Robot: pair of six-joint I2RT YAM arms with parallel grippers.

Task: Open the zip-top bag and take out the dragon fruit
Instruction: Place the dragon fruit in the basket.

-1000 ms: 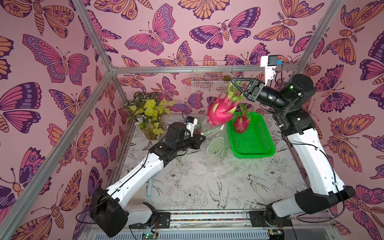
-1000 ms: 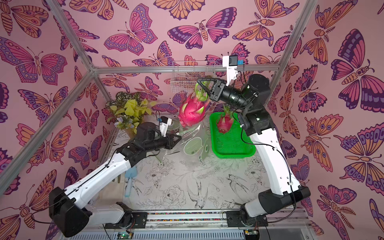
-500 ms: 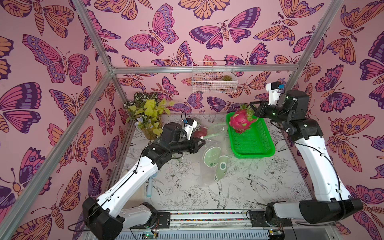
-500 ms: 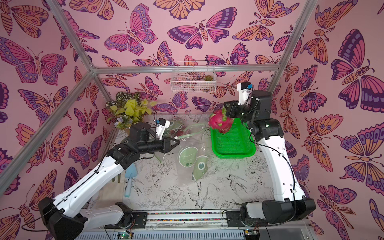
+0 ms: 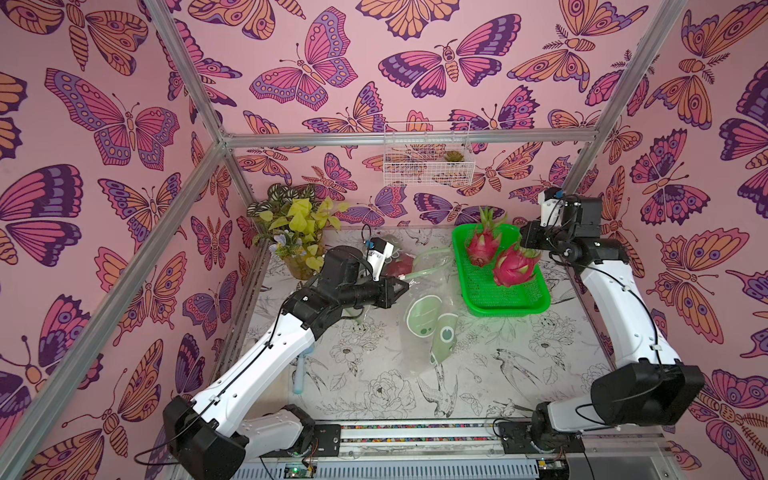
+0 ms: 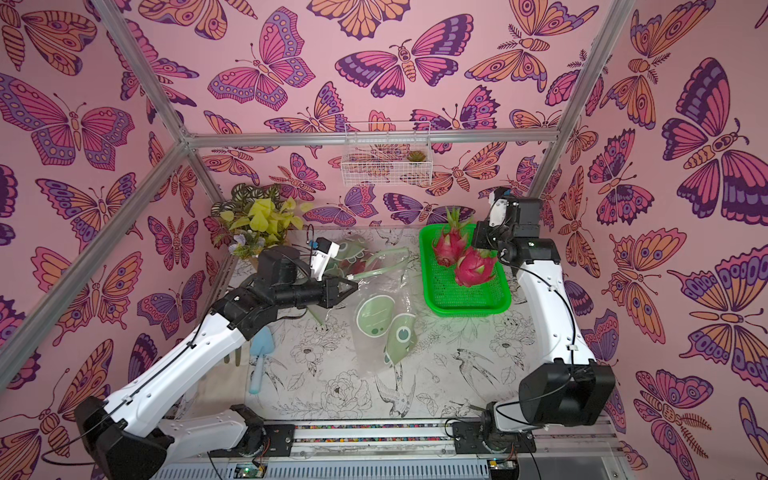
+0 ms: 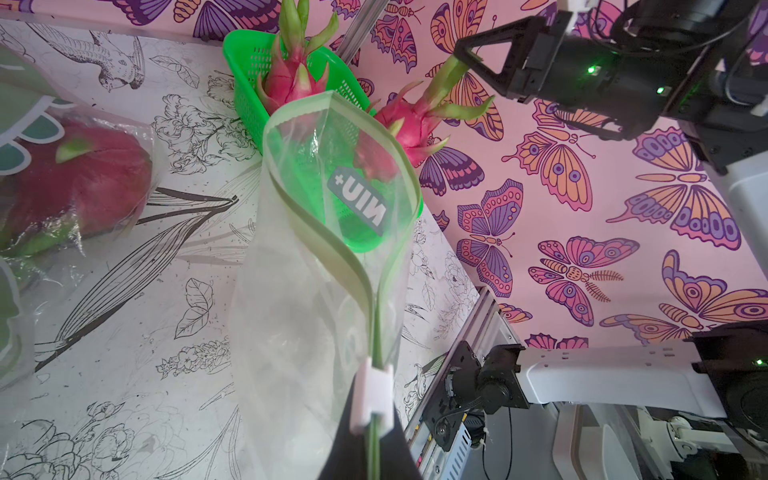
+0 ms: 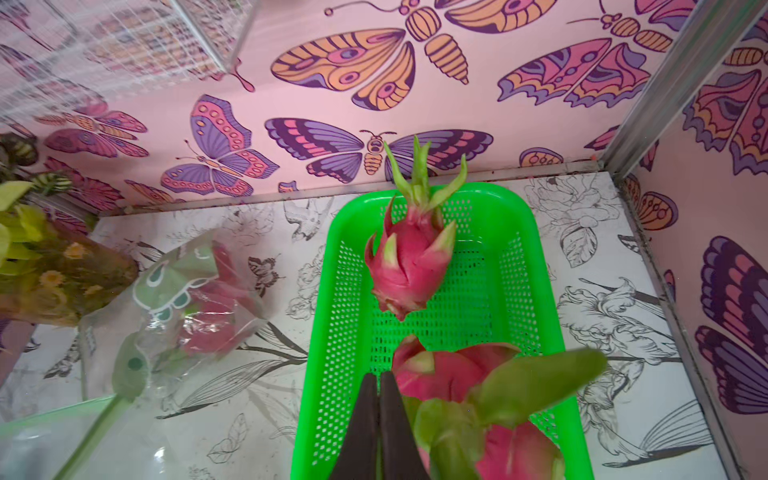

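Note:
My left gripper (image 5: 404, 286) (image 7: 371, 449) is shut on the green zip edge of the clear zip-top bag (image 5: 428, 324) (image 7: 316, 249), just behind its white slider (image 7: 371, 392). The bag's mouth gapes and the bag hangs limp from my grip. One dragon fruit (image 5: 482, 245) (image 8: 409, 266) lies in the green tray (image 5: 507, 299) (image 8: 498, 257). A second dragon fruit (image 5: 513, 268) (image 7: 409, 120) hangs low over the tray, with my right gripper (image 5: 524, 245) (image 7: 459, 56) (image 8: 379, 376) shut on one green scale. A redder dragon fruit (image 5: 399, 266) (image 7: 79, 183) sits inside another bag behind my left wrist.
A yellow-green potted plant (image 5: 297, 232) stands in the back left corner. A white wire basket (image 5: 428, 162) hangs on the back wall. A blue trowel (image 6: 259, 353) lies under my left arm. Metal frame posts line the table's edges.
My right gripper has carried the dragon fruit from high above the bag rightward and down over the tray. The emptied bag now hangs slack from my left gripper. My left gripper has kept its hold.

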